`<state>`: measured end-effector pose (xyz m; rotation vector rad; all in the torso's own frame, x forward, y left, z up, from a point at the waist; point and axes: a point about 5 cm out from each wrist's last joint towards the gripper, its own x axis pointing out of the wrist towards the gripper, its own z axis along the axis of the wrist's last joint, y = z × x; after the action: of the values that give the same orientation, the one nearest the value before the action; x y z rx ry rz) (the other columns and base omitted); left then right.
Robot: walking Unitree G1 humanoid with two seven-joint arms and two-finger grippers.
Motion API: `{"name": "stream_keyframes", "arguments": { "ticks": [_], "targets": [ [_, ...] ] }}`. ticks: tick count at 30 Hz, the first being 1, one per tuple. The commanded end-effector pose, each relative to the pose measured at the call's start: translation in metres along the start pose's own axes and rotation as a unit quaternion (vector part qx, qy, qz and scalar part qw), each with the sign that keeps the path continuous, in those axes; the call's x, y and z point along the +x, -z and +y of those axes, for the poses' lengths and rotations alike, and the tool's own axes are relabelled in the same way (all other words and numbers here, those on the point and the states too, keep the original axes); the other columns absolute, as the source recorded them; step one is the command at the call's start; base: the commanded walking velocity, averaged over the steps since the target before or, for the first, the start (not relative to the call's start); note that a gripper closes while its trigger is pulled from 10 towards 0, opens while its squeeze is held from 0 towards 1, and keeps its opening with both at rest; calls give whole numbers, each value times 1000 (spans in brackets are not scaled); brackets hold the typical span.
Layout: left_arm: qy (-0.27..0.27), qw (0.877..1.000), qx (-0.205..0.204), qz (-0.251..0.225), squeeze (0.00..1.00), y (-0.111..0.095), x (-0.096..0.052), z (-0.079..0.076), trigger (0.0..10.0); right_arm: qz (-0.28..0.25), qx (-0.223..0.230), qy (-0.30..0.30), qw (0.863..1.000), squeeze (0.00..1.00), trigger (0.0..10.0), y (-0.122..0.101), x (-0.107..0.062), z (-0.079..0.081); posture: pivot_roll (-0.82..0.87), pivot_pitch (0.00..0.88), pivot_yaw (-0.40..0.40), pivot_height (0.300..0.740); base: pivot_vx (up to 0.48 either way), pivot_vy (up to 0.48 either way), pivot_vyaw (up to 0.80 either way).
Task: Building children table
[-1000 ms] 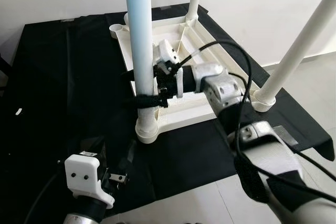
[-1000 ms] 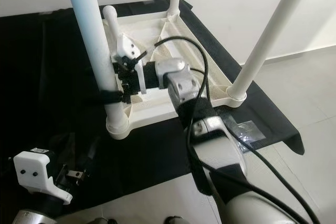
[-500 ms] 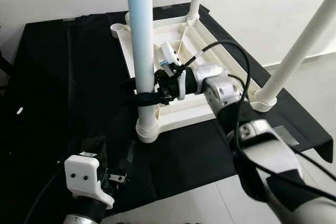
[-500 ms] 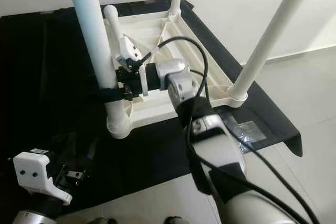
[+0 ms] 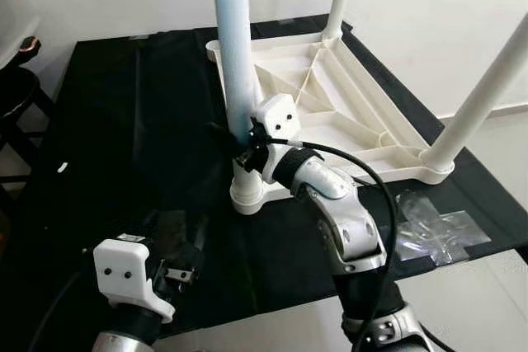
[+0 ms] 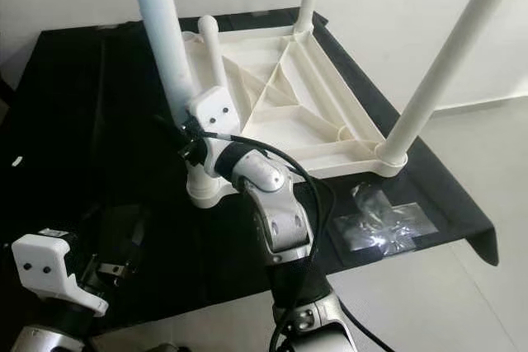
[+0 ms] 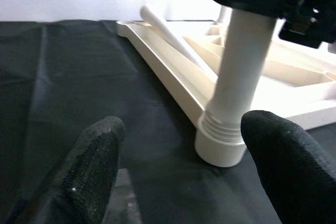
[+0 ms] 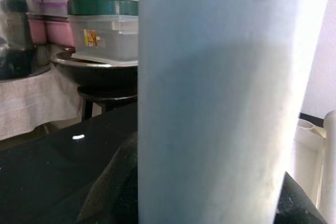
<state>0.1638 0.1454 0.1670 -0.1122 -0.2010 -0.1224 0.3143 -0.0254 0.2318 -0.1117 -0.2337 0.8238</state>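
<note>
Rotated since earlier, right gripper (image 5: 241, 139) fingers apparently clamp the near table leg (image 5: 233, 55); left gripper (image 7: 178, 166) fingers spread.

Head downward; wrists near table leg (image 7: 239, 72)

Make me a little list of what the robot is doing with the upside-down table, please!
table top: white, upside down on a black sheet
legs standing up: three
near leg: in its corner socket
spare leg: lying loose on the table top
right hand: shut around the near leg, low down
left hand: open, low over the black sheet, holding nothing
plastic wrap: crumpled on the sheet by the right corner
</note>
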Motion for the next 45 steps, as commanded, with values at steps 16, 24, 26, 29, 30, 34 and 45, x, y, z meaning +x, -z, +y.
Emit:
{"name": "stream_keyframes", "arguments": {
  "ticks": [16, 24, 26, 29, 30, 34, 45],
  "targets": [
    [-2, 1000, -3, 10, 0, 3, -4, -1, 10000, -3, 64, -181, 981, 1000, 10000, 1, 14, -6, 108, 174, -34, 740, 0, 0, 0],
    [-8, 1000, -2, 7, 0, 0, -6, -4, 10000, 38, -40, -301, 952, 0, 10000, -1, 30, -19, 135, 194, -50, 740, 0, 0, 0],
    [-9, 1000, -1, 7, 0, 0, -7, -4, 10000, 38, -38, -319, 946, 0, 10000, -7, 32, -23, 139, 201, -53, 740, 0, 0, 0],
    [-11, 1000, 1, 7, 0, -2, -9, -6, 10000, 41, -35, -367, 928, 0, 10000, -22, 34, -31, 143, 211, -61, 740, 0, 0, 0],
    [-11, 1000, 1, 7, 0, -2, -9, -6, 10000, 41, -35, -367, 928, 0, 10000, -22, 34, -31, 143, 211, -61, 740, 0, 0, 0],
    [-19, 1000, 5, 6, 0, -3, -11, -5, 10000, 50, -39, -402, 914, 0, 10000, -28, 32, -38, 144, 217, -64, 740, 0, 0, 0],
    [-56, 998, 33, -6, 0, -18, -27, -1, 10000, 74, -23, -461, 884, 0, 10000, -17, 20, -49, 136, 227, -79, 740, 0, 0, 0]
  ]
}}
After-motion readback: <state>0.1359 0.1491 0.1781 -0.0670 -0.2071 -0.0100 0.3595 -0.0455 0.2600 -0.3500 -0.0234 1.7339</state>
